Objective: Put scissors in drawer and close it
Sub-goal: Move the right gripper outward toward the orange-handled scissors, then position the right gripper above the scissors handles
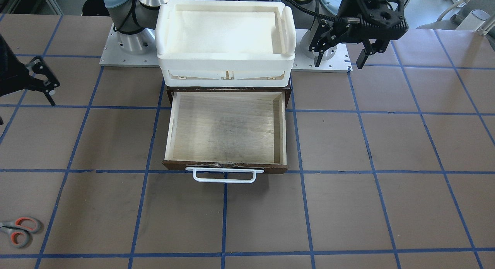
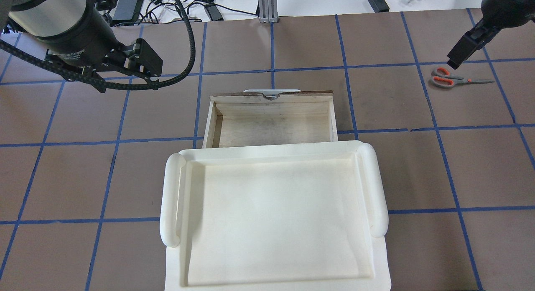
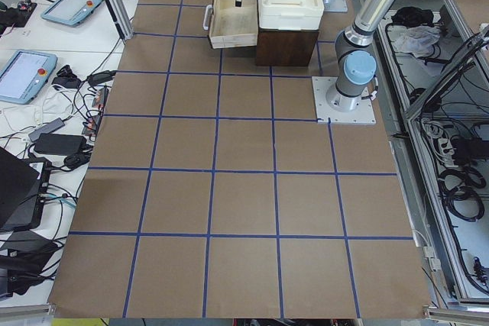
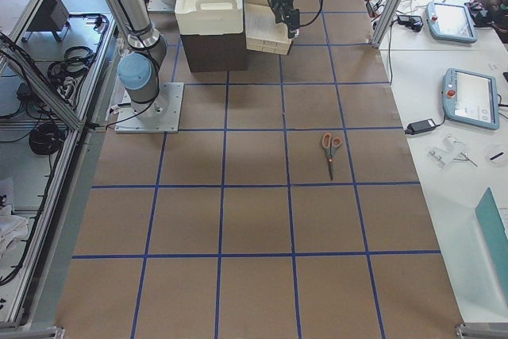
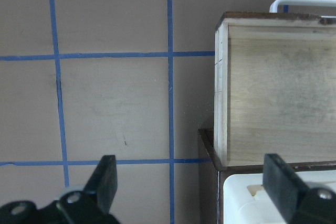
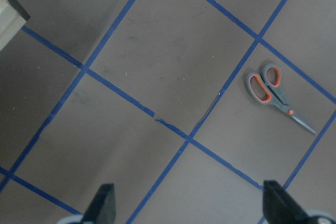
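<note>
Small grey scissors (image 2: 453,78) with orange-red loop linings lie flat on the surface (image 1: 348,145), well apart from the pulled-out drawer (image 1: 228,126), with open surface between them. The left gripper (image 5: 191,179) and right gripper (image 6: 190,205) both gape wide, holding nothing.

The tabletop (image 1: 386,145) is matte brown, crossed by a grid of blue tape lines (image 1: 224,222). The drawer (image 1: 228,126) is pale, streaky wood inside, greyed at the middle of its floor, with a dark brown front and a white bar handle (image 1: 224,175). The tray (image 2: 271,215) above is creamy white. The scissors (image 2: 451,79) have grey handles lined orange-red, dark grey blades and an orange pivot dot. Both the left pincer (image 5: 191,187) and the right pincer (image 6: 190,205) are black.
</note>
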